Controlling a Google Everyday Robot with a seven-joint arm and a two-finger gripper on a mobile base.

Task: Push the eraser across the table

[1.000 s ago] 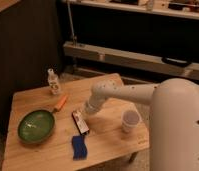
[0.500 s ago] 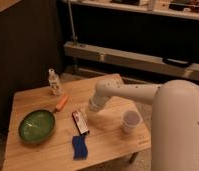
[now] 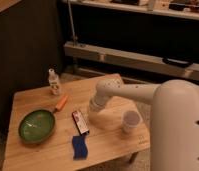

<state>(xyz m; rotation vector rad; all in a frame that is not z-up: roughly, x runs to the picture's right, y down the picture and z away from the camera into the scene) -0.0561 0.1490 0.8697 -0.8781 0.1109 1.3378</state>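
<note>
Little is changing over the last second. The eraser (image 3: 80, 123) is lying where it lay, near the middle of the table (image 3: 113, 146), with its long side running toward the front edge. Just to its right, the gripper (image 3: 92, 116) is sinking only a touch lower. The pincer is closed and is carrying nothing. I cannot tell whether it is touching the eraser's right edge.

Judgement: the push is not yet under way, since the eraser is showing no displacement. The closed fingers are probably being lined up as a blunt pusher.

Surface: the light wooden planks are carrying, from the left:
- a green frying pan
- a small bottle (image 3: 54, 82) standing near the back edge
- the pan's orange handle, lying behind and to the left of the eraser
- a blue block (image 3: 79, 147) sitting in front of the eraser
- a pale cup (image 3: 130, 121) standing upright to the right of the gripper

Room: a dark wall is closing off the left side. A pale rail (image 3: 143, 60) is running across the dim back. The robot's white arm (image 3: 133, 92) is reaching in from the right, and its body is filling the lower right corner.
</note>
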